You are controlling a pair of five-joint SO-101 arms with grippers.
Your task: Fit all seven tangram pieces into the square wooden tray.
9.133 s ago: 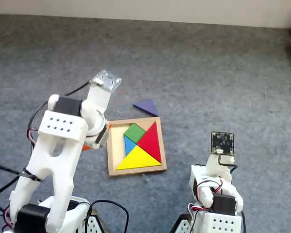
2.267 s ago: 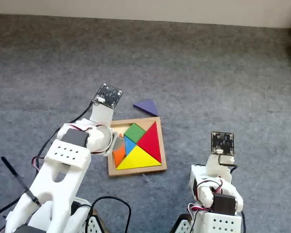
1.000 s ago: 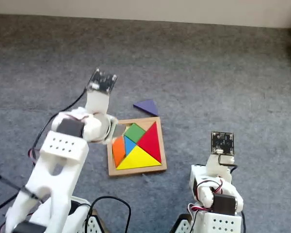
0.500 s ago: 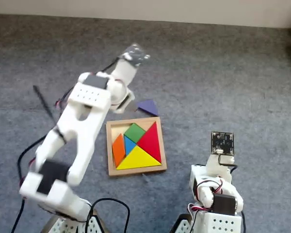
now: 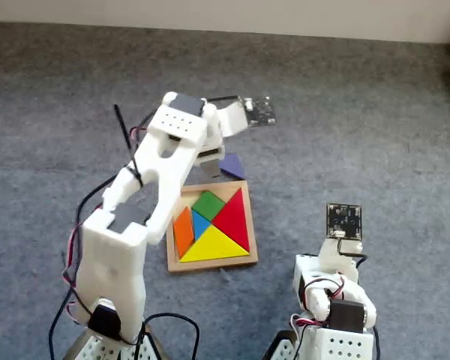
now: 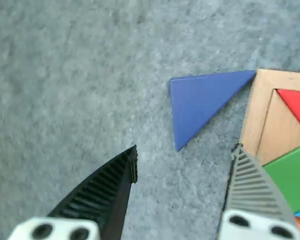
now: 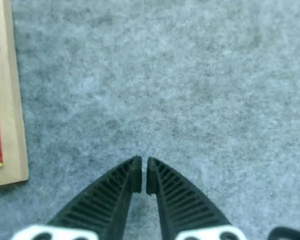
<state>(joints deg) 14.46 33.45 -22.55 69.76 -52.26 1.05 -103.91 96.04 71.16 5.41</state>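
Note:
The square wooden tray [image 5: 247, 222] lies mid-table and holds a green square [image 5: 208, 204], a red triangle [image 5: 233, 217], a yellow triangle [image 5: 213, 246], an orange piece [image 5: 183, 231] and a small blue triangle [image 5: 199, 223]. Its far-left corner is bare wood. A purple triangle [image 5: 231, 166] lies on the carpet just beyond the tray's far edge. In the left wrist view my left gripper [image 6: 185, 150] hangs open just above the carpet, with the purple triangle [image 6: 200, 97] just ahead of its tips and one finger [image 6: 242, 172] over the tray corner [image 6: 255, 115]. My right gripper [image 7: 140, 172] is shut and empty over bare carpet to the right of the tray [image 7: 10, 100].
Grey carpet covers the whole surface. The right arm [image 5: 337, 289] sits folded at the front right, and the left arm [image 5: 169, 165] stretches from the front left over the tray's left side. A pale wall strip runs along the far edge.
The left arm set the orange piece into the tray's left side, let go, then swung up and right to the purple triangle. The right arm has kept still.

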